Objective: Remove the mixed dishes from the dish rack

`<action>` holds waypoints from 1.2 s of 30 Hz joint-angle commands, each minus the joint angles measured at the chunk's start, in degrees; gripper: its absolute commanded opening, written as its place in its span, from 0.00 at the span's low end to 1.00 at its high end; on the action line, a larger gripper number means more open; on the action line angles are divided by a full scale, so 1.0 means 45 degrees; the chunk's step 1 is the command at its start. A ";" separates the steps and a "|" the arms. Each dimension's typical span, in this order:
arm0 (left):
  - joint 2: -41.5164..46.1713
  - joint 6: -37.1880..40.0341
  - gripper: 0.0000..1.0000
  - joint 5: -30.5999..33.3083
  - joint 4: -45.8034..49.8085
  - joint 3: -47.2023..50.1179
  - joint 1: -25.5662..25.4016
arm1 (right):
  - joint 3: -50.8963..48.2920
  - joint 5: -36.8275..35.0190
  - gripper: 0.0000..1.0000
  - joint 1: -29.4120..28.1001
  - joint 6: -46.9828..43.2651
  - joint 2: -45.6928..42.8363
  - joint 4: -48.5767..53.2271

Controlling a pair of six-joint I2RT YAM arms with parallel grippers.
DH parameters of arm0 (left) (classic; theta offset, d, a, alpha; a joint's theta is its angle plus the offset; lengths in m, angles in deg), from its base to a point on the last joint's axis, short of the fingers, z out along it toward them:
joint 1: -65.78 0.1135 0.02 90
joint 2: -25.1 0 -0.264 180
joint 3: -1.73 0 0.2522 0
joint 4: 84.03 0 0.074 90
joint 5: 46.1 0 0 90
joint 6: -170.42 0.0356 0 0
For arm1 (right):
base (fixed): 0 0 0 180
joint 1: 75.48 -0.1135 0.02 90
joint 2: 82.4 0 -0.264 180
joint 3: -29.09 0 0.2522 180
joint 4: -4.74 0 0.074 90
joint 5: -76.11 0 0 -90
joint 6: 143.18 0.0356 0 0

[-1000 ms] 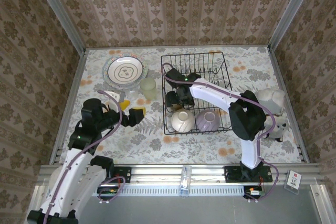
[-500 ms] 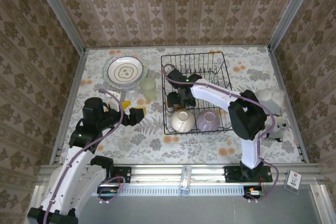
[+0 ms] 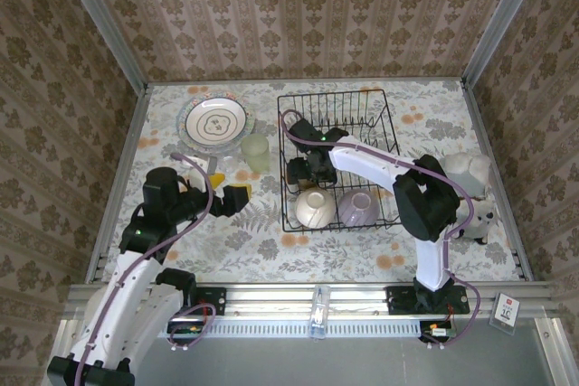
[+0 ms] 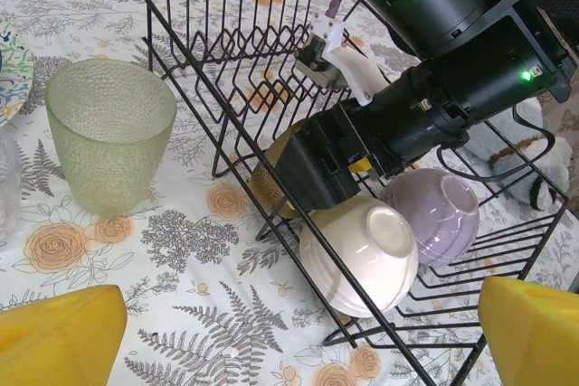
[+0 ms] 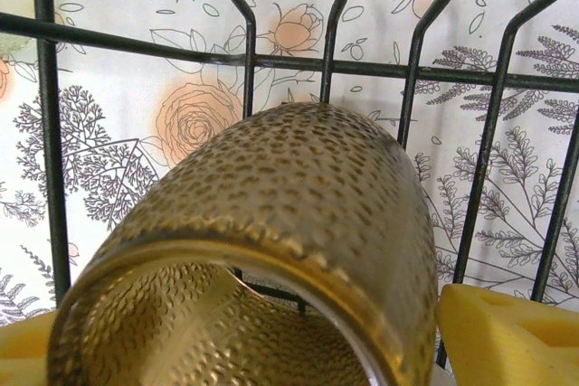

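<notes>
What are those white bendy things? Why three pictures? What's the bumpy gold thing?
They're two robot arms, each with a two-finger gripper. One picture looks down from above; the others come from cameras on each wrist. On the flowery table sit plates, a pale-green cup and a black wire dish rack holding a cream bowl and a lilac bowl. The gold thing is an amber-brown cup lying sideways in the rack. The right gripper sits around it; whether it's squeezing, I can't tell. The left gripper is open, holding nothing.
</notes>
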 commanded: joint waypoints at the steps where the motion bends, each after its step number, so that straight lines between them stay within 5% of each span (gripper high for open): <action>1: 0.0024 0.0199 1.00 -0.0020 0.0193 -0.0198 0.0114 | -0.0184 0.0175 0.82 0.0109 -0.0025 -0.0346 -0.0069; 36: -0.0113 -0.0066 1.00 -0.0064 0.0059 -0.0211 0.0148 | -0.1197 0.0705 0.64 0.0224 -0.0098 -0.1433 -0.0777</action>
